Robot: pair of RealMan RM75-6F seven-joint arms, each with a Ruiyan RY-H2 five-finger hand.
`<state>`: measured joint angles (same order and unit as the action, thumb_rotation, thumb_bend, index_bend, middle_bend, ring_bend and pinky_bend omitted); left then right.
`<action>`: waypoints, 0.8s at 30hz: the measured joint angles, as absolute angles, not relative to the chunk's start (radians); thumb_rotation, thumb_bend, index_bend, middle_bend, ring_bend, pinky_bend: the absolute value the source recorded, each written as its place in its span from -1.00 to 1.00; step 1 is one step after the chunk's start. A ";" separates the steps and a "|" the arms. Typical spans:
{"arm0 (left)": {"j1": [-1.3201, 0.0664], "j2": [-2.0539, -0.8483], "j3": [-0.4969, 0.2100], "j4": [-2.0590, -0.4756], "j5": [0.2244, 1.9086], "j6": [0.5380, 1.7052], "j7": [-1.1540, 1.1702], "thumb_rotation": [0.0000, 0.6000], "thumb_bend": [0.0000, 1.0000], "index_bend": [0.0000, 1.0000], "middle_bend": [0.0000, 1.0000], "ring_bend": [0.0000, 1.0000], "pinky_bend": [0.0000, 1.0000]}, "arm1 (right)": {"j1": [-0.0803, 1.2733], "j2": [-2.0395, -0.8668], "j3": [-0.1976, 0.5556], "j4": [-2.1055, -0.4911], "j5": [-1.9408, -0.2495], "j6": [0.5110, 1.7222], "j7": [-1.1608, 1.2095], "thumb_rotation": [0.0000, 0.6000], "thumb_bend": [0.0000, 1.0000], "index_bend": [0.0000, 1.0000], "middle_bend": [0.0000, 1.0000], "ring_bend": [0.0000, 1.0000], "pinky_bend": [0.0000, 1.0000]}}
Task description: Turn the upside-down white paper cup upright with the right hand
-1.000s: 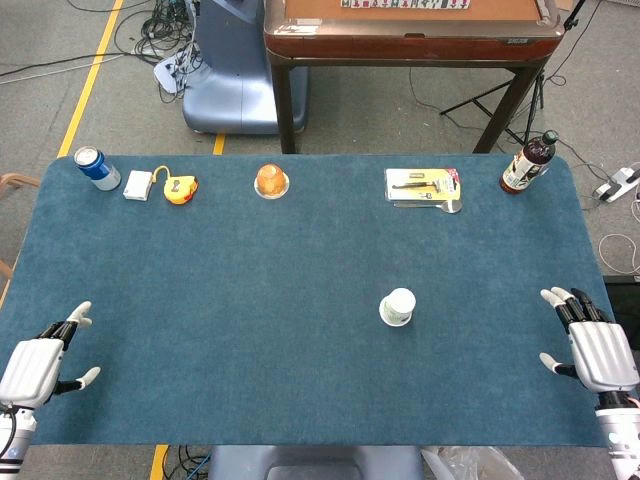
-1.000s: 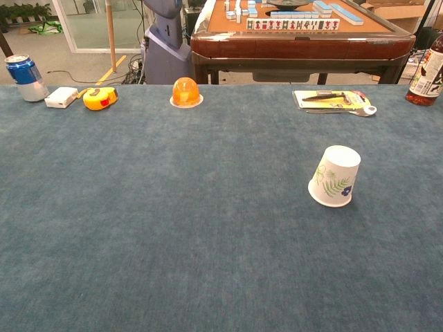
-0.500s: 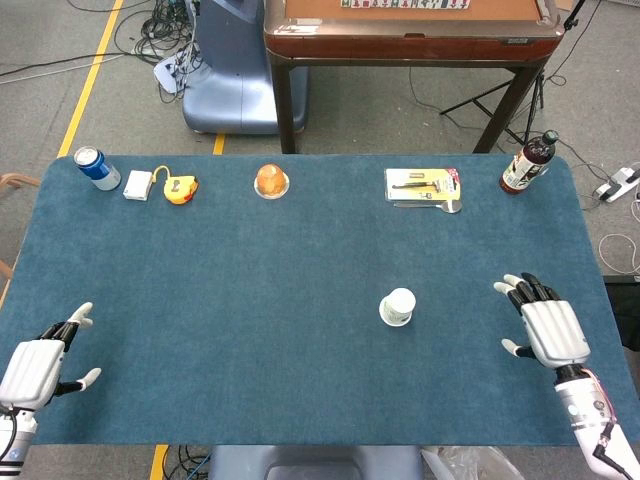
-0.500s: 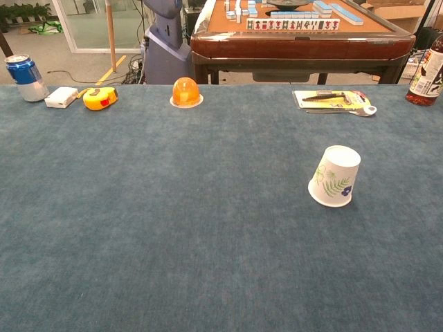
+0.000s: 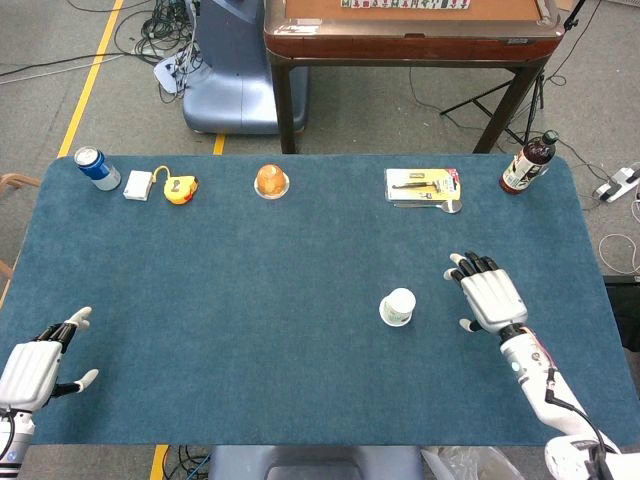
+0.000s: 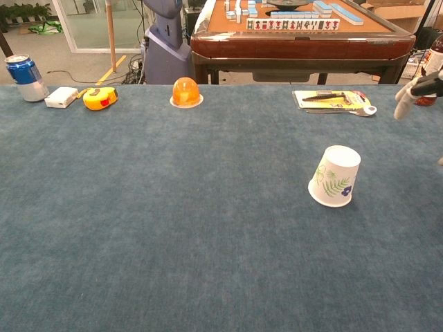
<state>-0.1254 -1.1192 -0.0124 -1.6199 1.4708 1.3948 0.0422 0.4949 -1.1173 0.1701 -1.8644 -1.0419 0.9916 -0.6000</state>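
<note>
The white paper cup (image 5: 397, 306) (image 6: 335, 176) stands upside down on the blue table cloth, its rim on the cloth; a green leaf print shows on its side. My right hand (image 5: 489, 293) hovers a short way to the right of the cup, fingers spread, holding nothing and apart from the cup. In the chest view only its fingertips (image 6: 414, 90) show at the right edge. My left hand (image 5: 36, 359) hovers open at the table's front left corner, empty.
Along the far edge stand a blue can (image 5: 95, 166), a white box (image 5: 138, 184), a yellow tape measure (image 5: 181, 187), an orange dome (image 5: 271, 181), a packaged tool (image 5: 423, 186) and a dark bottle (image 5: 527, 162). A wooden mahjong table (image 5: 410, 30) stands behind.
My right hand has moved left and forward from the table's right edge toward the cup, still spread. The cup and left hand have stayed put.
</note>
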 measured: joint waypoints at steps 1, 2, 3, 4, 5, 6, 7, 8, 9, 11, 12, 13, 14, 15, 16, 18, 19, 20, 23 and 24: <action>-0.125 -1.119 -0.012 -1.620 1.470 1.394 0.041 1.00 -0.71 -0.75 -0.42 -0.46 -0.11 | 0.508 -1.124 0.173 -1.865 -1.023 0.989 -0.614 1.00 -0.93 -0.40 -0.77 -0.88 -0.68; -0.125 -1.118 -0.012 -1.621 1.470 1.394 0.039 1.00 -0.71 -0.75 -0.42 -0.46 -0.11 | 0.520 -1.131 0.175 -1.865 -1.004 0.986 -0.628 1.00 -0.93 -0.40 -0.78 -0.88 -0.68; -0.125 -1.117 -0.012 -1.621 1.470 1.393 0.038 1.00 -0.71 -0.75 -0.42 -0.46 -0.11 | 0.537 -1.140 0.177 -1.865 -0.978 0.982 -0.646 1.00 -0.93 -0.40 -0.78 -0.89 -0.69; -0.126 -1.116 -0.012 -1.622 1.470 1.392 0.034 1.00 -0.71 -0.75 -0.42 -0.46 -0.11 | 0.550 -1.147 0.178 -1.865 -0.957 0.978 -0.659 1.00 -0.93 -0.40 -0.79 -0.89 -0.69; -0.125 -1.114 -0.012 -1.623 1.471 1.393 0.033 1.00 -0.71 -0.75 -0.42 -0.46 -0.11 | 0.563 -1.152 0.179 -1.865 -0.936 0.973 -0.672 1.00 -0.93 -0.40 -0.79 -0.90 -0.71; -0.125 -1.114 -0.012 -1.623 1.472 1.394 0.032 1.00 -0.71 -0.75 -0.42 -0.46 -0.11 | 0.581 -1.160 0.179 -1.865 -0.908 0.966 -0.688 1.00 -0.93 -0.40 -0.80 -0.91 -0.71; -0.124 -1.112 -0.012 -1.624 1.472 1.396 0.031 1.00 -0.71 -0.75 -0.42 -0.46 -0.11 | 0.595 -1.165 0.179 -1.865 -0.887 0.962 -0.700 1.00 -0.93 -0.40 -0.80 -0.91 -0.72; -0.124 -1.111 -0.012 -1.625 1.473 1.397 0.029 1.00 -0.71 -0.75 -0.42 -0.46 -0.11 | 0.610 -1.172 0.178 -1.865 -0.866 0.959 -0.713 1.00 -0.93 -0.40 -0.80 -0.91 -0.72; -0.123 -1.110 -0.012 -1.626 1.473 1.398 0.028 1.00 -0.71 -0.75 -0.42 -0.46 -0.11 | 0.629 -1.181 0.176 -1.865 -0.840 0.956 -0.731 1.00 -0.93 -0.40 -0.80 -0.91 -0.72; -0.122 -1.107 -0.013 -1.627 1.472 1.401 0.024 1.00 -0.71 -0.75 -0.42 -0.46 -0.11 | 0.657 -1.197 0.173 -1.863 -0.806 0.956 -0.755 1.00 -0.93 -0.40 -0.81 -0.92 -0.73; -0.121 -1.106 -0.013 -1.627 1.472 1.401 0.023 1.00 -0.71 -0.75 -0.42 -0.46 -0.11 | 0.672 -1.208 0.170 -1.862 -0.787 0.958 -0.768 1.00 -0.93 -0.40 -0.81 -0.92 -0.73; -0.121 -1.105 -0.013 -1.627 1.472 1.402 0.021 1.00 -0.71 -0.75 -0.42 -0.46 -0.11 | 0.682 -1.215 0.167 -1.860 -0.774 0.960 -0.775 1.00 -0.93 -0.40 -0.81 -0.92 -0.73; -0.120 -1.104 -0.014 -1.628 1.472 1.402 0.020 1.00 -0.71 -0.75 -0.42 -0.46 -0.11 | 0.691 -1.223 0.164 -1.859 -0.761 0.962 -0.781 1.00 -0.93 -0.40 -0.82 -0.92 -0.73; -0.120 -1.104 -0.014 -1.628 1.472 1.402 0.020 1.00 -0.71 -0.75 -0.42 -0.46 -0.11 | 0.703 -1.233 0.160 -1.857 -0.745 0.964 -0.788 1.00 -0.93 -0.40 -0.82 -0.92 -0.73; -0.120 -1.103 -0.013 -1.629 1.472 1.402 0.018 1.00 -0.71 -0.75 -0.42 -0.46 -0.11 | 0.712 -1.241 0.156 -1.855 -0.734 0.965 -0.793 1.00 -0.93 -0.40 -0.82 -0.93 -0.73; -0.120 -1.100 -0.012 -1.632 1.474 1.401 0.013 1.00 -0.71 -0.75 -0.42 -0.46 -0.11 | 0.730 -1.261 0.148 -1.847 -0.715 0.968 -0.802 1.00 -0.93 -0.40 -0.82 -0.93 -0.74; -0.120 -1.097 -0.010 -1.635 1.476 1.401 0.007 1.00 -0.71 -0.75 -0.42 -0.46 -0.11 | 0.737 -1.269 0.144 -1.843 -0.708 0.969 -0.804 1.00 -0.93 -0.40 -0.82 -0.93 -0.74; -0.119 -1.095 -0.009 -1.636 1.479 1.402 0.006 1.00 -0.71 -0.75 -0.42 -0.46 -0.11 | 0.744 -1.277 0.141 -1.839 -0.702 0.971 -0.806 1.00 -0.93 -0.40 -0.82 -0.93 -0.74; -0.117 -1.091 -0.009 -1.640 1.480 1.406 0.001 1.00 -0.71 -0.75 -0.42 -0.46 -0.11 | 0.762 -1.299 0.129 -1.825 -0.689 0.976 -0.811 1.00 -0.93 -0.40 -0.83 -0.94 -0.74; -0.116 -1.090 -0.009 -1.641 1.480 1.406 -0.002 1.00 -0.71 -0.75 -0.42 -0.46 -0.11 | 0.769 -1.307 0.125 -1.820 -0.683 0.977 -0.812 1.00 -0.93 -0.40 -0.83 -0.94 -0.75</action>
<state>-0.1159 -1.0897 -0.0089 -1.6405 1.4800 1.4063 -0.0019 0.7693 -1.3072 0.1247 -1.8198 -0.6834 0.9774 -0.8118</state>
